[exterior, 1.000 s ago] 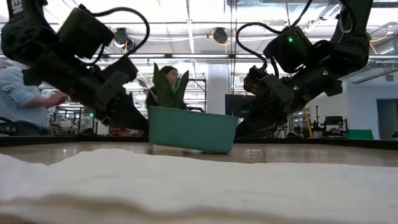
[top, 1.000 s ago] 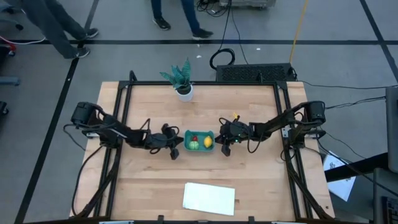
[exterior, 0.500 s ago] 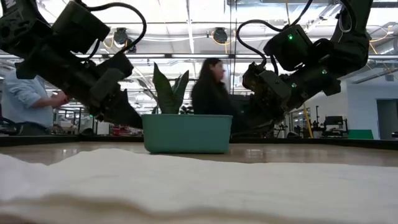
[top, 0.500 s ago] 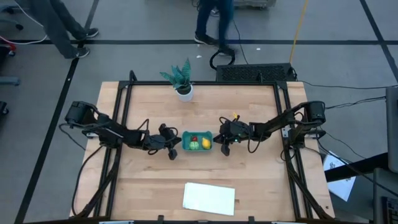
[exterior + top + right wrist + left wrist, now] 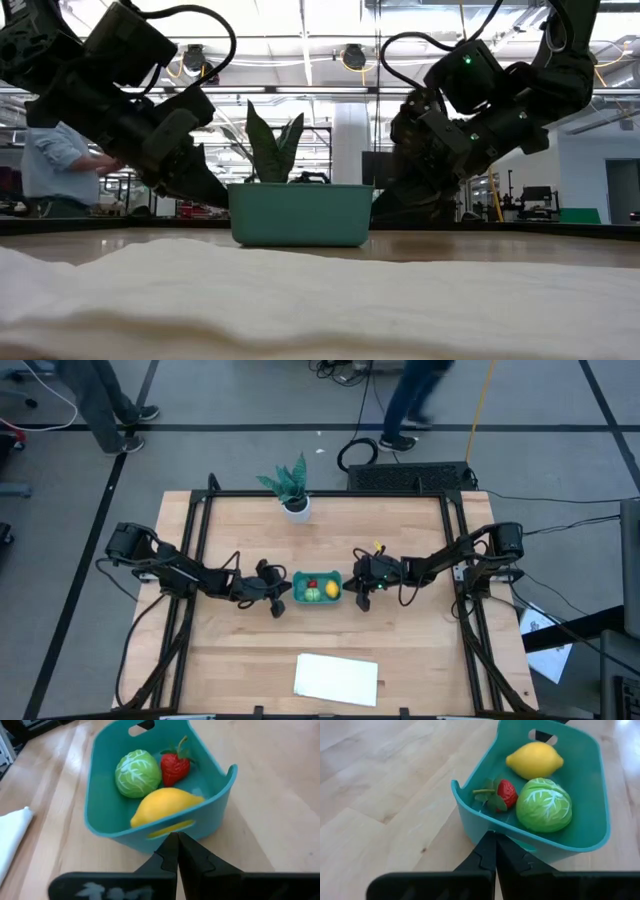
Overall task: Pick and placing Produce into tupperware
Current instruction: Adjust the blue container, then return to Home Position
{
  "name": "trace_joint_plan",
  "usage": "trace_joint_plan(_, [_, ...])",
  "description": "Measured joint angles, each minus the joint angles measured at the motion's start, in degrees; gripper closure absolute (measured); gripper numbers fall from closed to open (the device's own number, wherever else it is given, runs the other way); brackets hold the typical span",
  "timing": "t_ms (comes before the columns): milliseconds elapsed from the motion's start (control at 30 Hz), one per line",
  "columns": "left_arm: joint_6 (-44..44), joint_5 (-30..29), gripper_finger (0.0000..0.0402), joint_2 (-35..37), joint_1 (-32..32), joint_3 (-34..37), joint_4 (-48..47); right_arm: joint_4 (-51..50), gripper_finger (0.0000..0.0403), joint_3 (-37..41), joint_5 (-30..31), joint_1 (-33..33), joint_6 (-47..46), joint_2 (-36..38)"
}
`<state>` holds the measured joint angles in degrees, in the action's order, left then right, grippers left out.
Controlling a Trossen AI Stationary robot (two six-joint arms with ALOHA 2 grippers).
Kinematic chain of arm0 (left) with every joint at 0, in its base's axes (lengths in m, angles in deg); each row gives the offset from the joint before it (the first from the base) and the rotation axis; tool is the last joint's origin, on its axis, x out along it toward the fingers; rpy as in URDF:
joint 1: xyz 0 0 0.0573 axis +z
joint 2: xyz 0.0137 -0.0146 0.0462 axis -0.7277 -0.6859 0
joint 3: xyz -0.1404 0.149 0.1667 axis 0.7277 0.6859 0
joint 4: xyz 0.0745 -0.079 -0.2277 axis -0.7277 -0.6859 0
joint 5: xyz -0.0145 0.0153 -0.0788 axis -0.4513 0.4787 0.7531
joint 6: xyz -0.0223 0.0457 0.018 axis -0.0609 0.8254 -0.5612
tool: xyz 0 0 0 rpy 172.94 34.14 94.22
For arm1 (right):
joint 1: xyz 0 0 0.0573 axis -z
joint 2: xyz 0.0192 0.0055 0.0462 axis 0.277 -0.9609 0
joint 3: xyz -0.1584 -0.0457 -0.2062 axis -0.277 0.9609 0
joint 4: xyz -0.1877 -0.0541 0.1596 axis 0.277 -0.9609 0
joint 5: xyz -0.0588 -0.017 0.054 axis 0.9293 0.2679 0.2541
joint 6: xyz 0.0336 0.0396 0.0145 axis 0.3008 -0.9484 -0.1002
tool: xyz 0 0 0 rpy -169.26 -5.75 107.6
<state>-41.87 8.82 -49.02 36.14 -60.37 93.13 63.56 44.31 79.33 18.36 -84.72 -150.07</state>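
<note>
The teal tupperware (image 5: pixel 318 587) stands flat on its bottom at the middle of the table. Inside it lie the red strawberry (image 5: pixel 507 794), the round green piece (image 5: pixel 543 805) and the yellow lemon (image 5: pixel 535 760). My left gripper (image 5: pixel 283 598) is shut and low at the tupperware's left end. My right gripper (image 5: pixel 354 593) is shut and low at its right end. In the low view the two grippers flank the tupperware (image 5: pixel 300 213). My left gripper has its shut fingertips (image 5: pixel 491 840) against the middle of the tupperware's left end wall (image 5: pixel 475 827), slanting down from the table's left. My right gripper has its shut fingertips (image 5: pixel 172 842) about halfway up the right end wall (image 5: pixel 200 822), below its handle slot, slanting down from the table's right; I cannot tell whether they touch.
A potted green plant (image 5: pixel 292 488) stands near the table's far edge. A flat white sheet (image 5: pixel 337 678) lies near the near edge and fills the low view's foreground (image 5: pixel 300 290). People walk on the floor beyond the table.
The tupperware, tilted before with its left end raised, has come down flat on the table and slid slightly toward the left, and now sits square to the table's edges. My left gripper has drawn back a little toward the table's left. My right gripper stays beside the right end.
</note>
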Motion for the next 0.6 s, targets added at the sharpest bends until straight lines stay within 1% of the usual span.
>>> trace_joint_plan(333, [0.1,0.2,0.0401,-0.4,0.0,0.0,-1.7,-1.3,0.0403,0.1,0.0,0.0,-0.1,0.0])
trace_joint_plan(467, [0.1,-0.2,0.0401,-0.4,0.0,0.0,-3.8,-2.0,0.0403,0.1,0.3,0.0,-0.1,0.0])
trace_joint_plan(600, [0.4,-2.3,0.0401,-0.3,-0.1,0.1,-5.7,-3.2,0.0403,0.1,0.3,0.3,-0.1,0.0])
